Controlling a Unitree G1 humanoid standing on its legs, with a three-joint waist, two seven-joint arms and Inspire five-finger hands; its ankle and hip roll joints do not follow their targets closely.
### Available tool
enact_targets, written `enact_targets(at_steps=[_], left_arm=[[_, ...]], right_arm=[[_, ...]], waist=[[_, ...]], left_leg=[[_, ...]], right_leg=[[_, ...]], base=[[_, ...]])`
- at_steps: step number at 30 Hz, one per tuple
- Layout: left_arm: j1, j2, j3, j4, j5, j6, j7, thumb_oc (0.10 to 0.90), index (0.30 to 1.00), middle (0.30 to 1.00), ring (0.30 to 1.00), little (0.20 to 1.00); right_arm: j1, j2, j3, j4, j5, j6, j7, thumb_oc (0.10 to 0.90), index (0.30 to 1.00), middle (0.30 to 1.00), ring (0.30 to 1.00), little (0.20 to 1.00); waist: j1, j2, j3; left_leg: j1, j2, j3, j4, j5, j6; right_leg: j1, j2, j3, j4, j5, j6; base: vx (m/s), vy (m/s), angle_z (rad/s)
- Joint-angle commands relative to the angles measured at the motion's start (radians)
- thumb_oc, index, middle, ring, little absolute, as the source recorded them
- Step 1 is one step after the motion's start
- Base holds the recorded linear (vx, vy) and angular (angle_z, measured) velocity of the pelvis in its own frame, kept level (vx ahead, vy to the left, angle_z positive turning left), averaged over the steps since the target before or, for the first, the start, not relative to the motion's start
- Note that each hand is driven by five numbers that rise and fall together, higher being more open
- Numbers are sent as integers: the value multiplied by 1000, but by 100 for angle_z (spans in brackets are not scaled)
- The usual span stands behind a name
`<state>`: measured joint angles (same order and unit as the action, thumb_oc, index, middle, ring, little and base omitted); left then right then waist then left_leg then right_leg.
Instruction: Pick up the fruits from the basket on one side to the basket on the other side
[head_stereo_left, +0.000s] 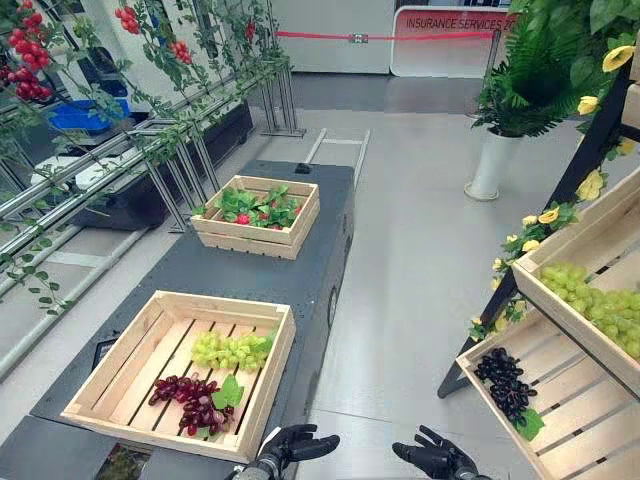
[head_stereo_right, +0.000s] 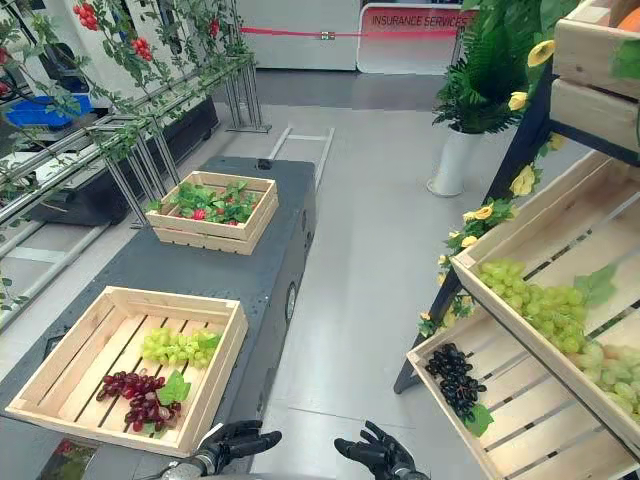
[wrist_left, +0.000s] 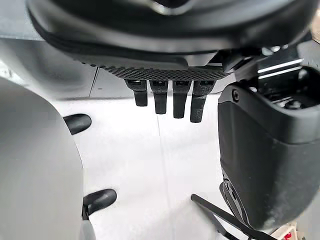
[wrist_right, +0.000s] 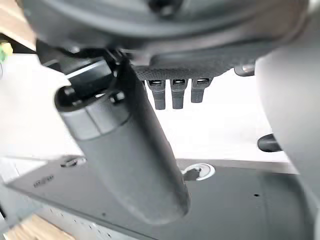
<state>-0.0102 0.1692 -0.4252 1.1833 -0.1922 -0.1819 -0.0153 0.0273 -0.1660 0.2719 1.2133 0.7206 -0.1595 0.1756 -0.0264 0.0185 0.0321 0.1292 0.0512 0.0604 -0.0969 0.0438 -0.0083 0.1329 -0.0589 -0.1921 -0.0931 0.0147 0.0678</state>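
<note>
Dark cart (head_stereo_left: 300, 250) on the left carries two wooden crates. The near crate (head_stereo_left: 110, 372) holds two bunches: green grapes (head_stereo_left: 228, 350) and red grapes (head_stereo_left: 195, 400). The far crate (head_stereo_left: 255, 243) holds strawberries (head_stereo_left: 242, 218) among leaves.

On the right are slanted shelf crates:
- The lower shelf crate (head_stereo_left: 580, 405) holds one black grape bunch (head_stereo_left: 502, 380).
- The middle shelf crate (head_stereo_left: 590, 240) holds heaped green shelf grapes (head_stereo_left: 595, 300).
- The right eye view takes in a third, top shelf crate (head_stereo_right: 595, 70).

Left hand (head_stereo_left: 295, 445) and right hand (head_stereo_left: 435, 460) hang low, fingers loosely spread and holding nothing.

left hand (head_stereo_left: 293, 444), right hand (head_stereo_left: 436, 459) seemingly relaxed
</note>
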Motion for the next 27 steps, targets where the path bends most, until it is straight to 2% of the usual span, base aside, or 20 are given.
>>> enact_targets(at_steps=[1, 5, 10, 16, 24, 27], left_arm=[[-92, -36, -31, 71, 18, -37, -22, 800, 900, 900, 900, 900], [-88, -39, -46, 51, -35, -91, -84, 800, 900, 900, 900, 900], [-88, -33, -80, 42, 79, -111, -23, 800, 900, 900, 900, 900], [-100, -16, -119, 32, 154, -151, -10, 800, 900, 900, 900, 900], [-127, 14, -134, -9, 134, -274, 58, 800, 900, 900, 900, 900], [-130, 29, -94, -45, 64, -357, 130, 800, 900, 900, 900, 900]], right_arm=[[-105, 33, -46, 39, 42, -85, -20, 800, 900, 900, 900, 900], [-107, 34, -48, 35, 15, -111, -49, 800, 900, 900, 900, 900], [-107, 32, -31, 39, -54, -122, -40, 800, 900, 900, 900, 900], [-113, 30, -5, 26, -58, -136, -65, 800, 900, 900, 900, 900], [-121, 19, 9, 19, -111, -134, -74, 800, 900, 900, 900, 900], [-118, 17, 16, 12, -96, -126, -74, 800, 900, 900, 900, 900]], waist=[[9, -12, 30], [5, -7, 32], [8, -9, 32], [11, -12, 40], [10, -8, 60], [17, -10, 62]], left_leg=[[22, -58, 17, 10, -84, 32], [20, -59, 20, 10, -85, 34], [19, -62, 18, 10, -86, 36], [11, -62, 18, 10, -84, 36], [7, -62, 21, 10, -82, 37], [6, -65, 13, 10, -79, 36]], right_leg=[[27, -10, 12, 6, -4, -6], [23, -10, 17, 6, -4, -8], [21, -11, 18, 6, -4, -7], [16, -15, 14, 6, -4, -4], [14, -19, 8, 6, -5, -3], [17, -21, 2, 6, -5, -4]], base=[[56, -16, -30], [4, 28, 0], [0, 0, 0], [-8, -2, 0], [-30, -2, -1], [0, 0, 0]])
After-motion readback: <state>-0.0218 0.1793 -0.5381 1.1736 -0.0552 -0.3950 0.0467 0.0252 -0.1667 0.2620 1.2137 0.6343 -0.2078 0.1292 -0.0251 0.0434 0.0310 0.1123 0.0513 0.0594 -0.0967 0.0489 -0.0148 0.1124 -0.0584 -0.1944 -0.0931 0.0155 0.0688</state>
